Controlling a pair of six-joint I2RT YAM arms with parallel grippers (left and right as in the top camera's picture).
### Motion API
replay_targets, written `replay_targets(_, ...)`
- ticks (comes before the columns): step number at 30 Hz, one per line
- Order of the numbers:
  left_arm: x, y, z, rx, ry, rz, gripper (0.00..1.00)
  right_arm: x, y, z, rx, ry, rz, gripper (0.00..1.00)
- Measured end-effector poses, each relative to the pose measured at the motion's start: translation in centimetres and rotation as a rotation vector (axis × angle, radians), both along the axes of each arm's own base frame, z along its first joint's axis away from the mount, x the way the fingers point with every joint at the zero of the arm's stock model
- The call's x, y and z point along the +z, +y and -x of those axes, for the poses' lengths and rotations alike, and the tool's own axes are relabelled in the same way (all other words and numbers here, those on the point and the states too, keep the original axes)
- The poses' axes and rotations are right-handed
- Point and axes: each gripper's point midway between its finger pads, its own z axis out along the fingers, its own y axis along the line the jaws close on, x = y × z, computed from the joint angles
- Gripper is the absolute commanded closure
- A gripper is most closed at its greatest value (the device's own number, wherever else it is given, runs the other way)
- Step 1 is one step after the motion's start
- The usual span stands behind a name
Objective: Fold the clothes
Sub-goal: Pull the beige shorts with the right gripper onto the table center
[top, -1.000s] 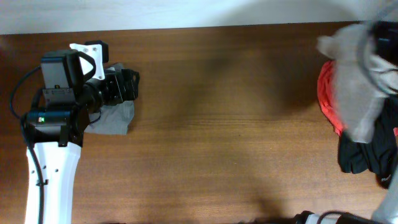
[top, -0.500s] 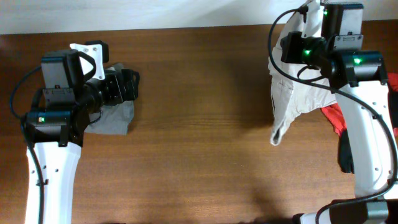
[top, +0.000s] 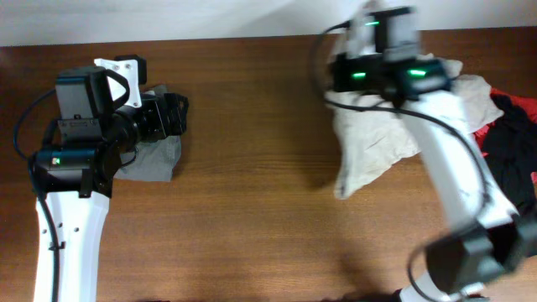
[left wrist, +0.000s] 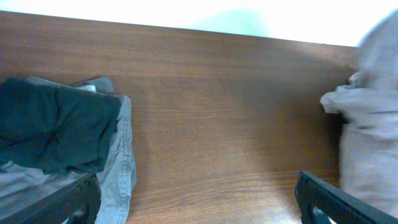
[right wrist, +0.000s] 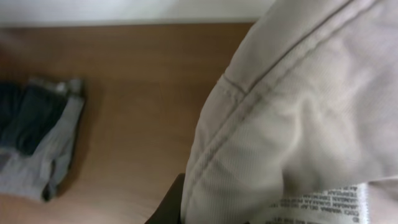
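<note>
My right gripper [top: 354, 84] is shut on the beige khaki shorts [top: 373, 143], which hang from it and trail onto the table at the right of centre. In the right wrist view the shorts [right wrist: 292, 106] fill the right half of the frame, with a white label [right wrist: 323, 208] at the bottom and one dark finger showing beside the cloth. My left gripper [left wrist: 202, 208] is wide open and empty, high over the table. It is above and beside a folded black garment [left wrist: 50, 130] lying on a folded grey one [left wrist: 118, 180]. This stack also shows in the overhead view [top: 155, 159].
A pile of red [top: 482, 134] and black clothes [top: 516, 159] lies at the table's right edge. The wooden table [top: 252, 210] meets a white wall at the back. The beige shorts also show at the right of the left wrist view [left wrist: 370, 137].
My right arm has swung left from the pile at the right edge, carrying the beige shorts towards the middle of the table. The left arm has not moved.
</note>
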Motion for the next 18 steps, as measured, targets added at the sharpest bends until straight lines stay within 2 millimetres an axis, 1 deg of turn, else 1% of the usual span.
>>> replay_targets(2,0.0,0.0,0.0,0.000,0.000,0.000,0.01,-3.7,4.7,-0.8,0.078,0.055,-0.027,0.52)
replay_targets(3,0.0,0.0,0.0,-0.001,0.001,0.000,0.01,-4.5,5.9,-0.8,0.101,0.065,-0.038,0.36)
replay_targets(4,0.0,0.0,0.0,0.000,-0.001,0.000,0.01,-6.0,8.6,-0.7,0.156,0.081,-0.051,0.29)
replay_targets(5,0.0,0.0,0.0,-0.001,0.000,0.000,0.01,-7.1,10.4,-0.2,0.196,0.099,-0.054,0.24)
replay_targets(6,0.0,0.0,0.0,-0.001,0.000,0.000,0.00,-7.7,11.8,0.3,0.232,0.107,-0.049,0.20)
replay_targets(8,0.0,0.0,0.0,-0.001,0.000,0.000,0.01,-8.2,14.0,1.5,0.292,0.109,-0.033,0.14)
replay_targets(9,0.0,0.0,0.0,0.000,0.000,0.000,0.00,-8.2,14.6,1.9,0.308,0.104,-0.023,0.12)
replay_targets(10,0.0,0.0,0.0,-0.001,0.000,0.000,0.01,-8.0,14.9,2.1,0.315,0.092,-0.009,0.10)
replay_targets(11,0.0,0.0,0.0,0.000,0.000,0.000,0.01,-7.9,14.6,2.2,0.308,0.089,0.003,0.09)
replay_targets(12,0.0,0.0,0.0,0.000,0.000,0.000,0.01,-7.8,14.0,2.2,0.293,0.091,0.018,0.09)
replay_targets(14,0.0,0.0,0.0,0.000,0.000,0.000,0.01,-7.5,12.1,2.1,0.252,0.104,0.050,0.10)
replay_targets(15,0.0,0.0,0.0,-0.002,0.000,0.000,0.01,-7.2,10.0,2.1,0.211,0.121,0.074,0.10)
replay_targets(16,0.0,-0.2,0.0,-0.005,0.001,0.000,0.01,-7.0,9.2,2.1,0.196,0.125,0.079,0.13)
replay_targets(17,-0.1,-0.3,-0.1,-0.009,0.004,0.000,0.01,-6.7,7.5,2.1,0.162,0.145,0.092,0.16)
replay_targets(18,-0.4,-0.7,-0.1,-0.018,0.010,-0.001,0.02,-6.5,5.9,2.3,0.127,0.164,0.100,0.25)
